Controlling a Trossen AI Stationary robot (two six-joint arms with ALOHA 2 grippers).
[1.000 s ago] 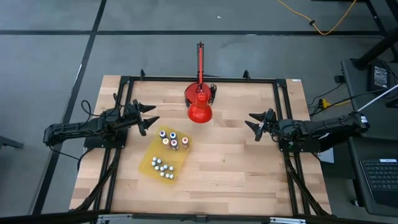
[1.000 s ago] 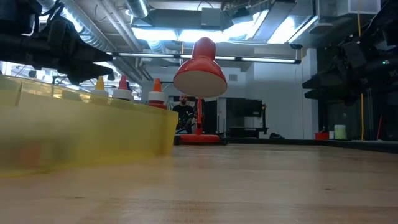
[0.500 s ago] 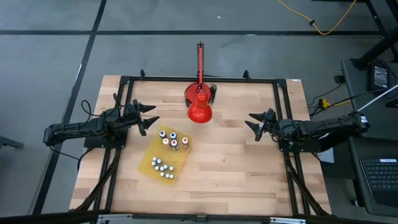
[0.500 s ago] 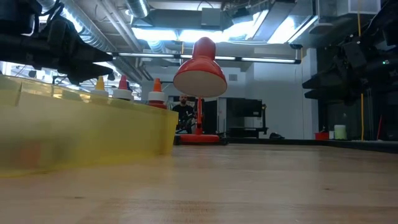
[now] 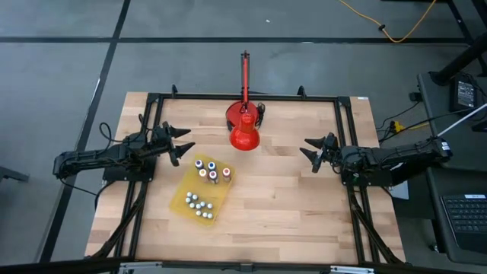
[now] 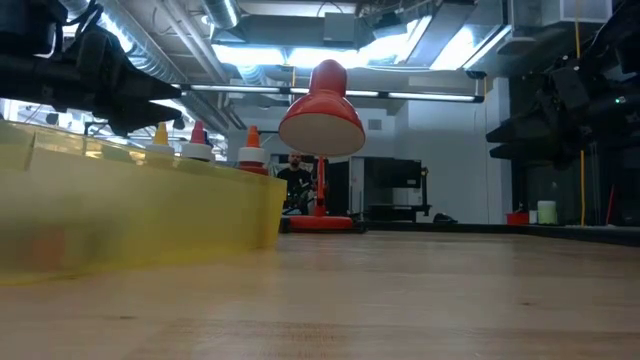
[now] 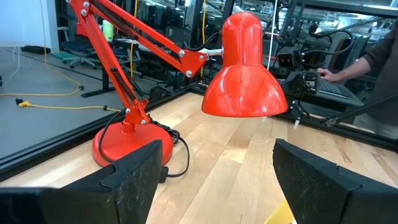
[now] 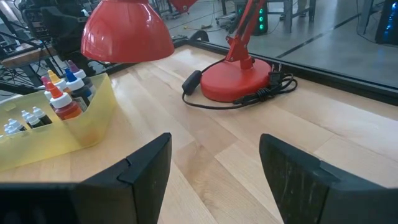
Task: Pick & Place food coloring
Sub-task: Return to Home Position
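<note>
The food coloring bottles (image 5: pixel 206 169), with purple, blue, yellow, red and orange caps, stand upright in the far end of a yellow tray (image 5: pixel 183 199) on the wooden table, left of centre. More small white-capped bottles (image 5: pixel 198 204) stand in the tray's near part. In the right wrist view the bottles (image 8: pixel 62 93) stand behind the tray's wall (image 8: pixel 74 134). My left gripper (image 5: pixel 190 139) hovers open and level just beyond the tray's far left corner. My right gripper (image 5: pixel 304 147) hovers open at the table's right side, pointing toward the lamp.
A red desk lamp (image 5: pixel 244 129) stands at the table's far middle, its shade (image 7: pixel 244 81) hanging over the wood and its cord (image 8: pixel 236 99) lying by its base. A black frame (image 5: pixel 344 152) runs around the table. A person's arm (image 7: pixel 379 56) shows beyond the table.
</note>
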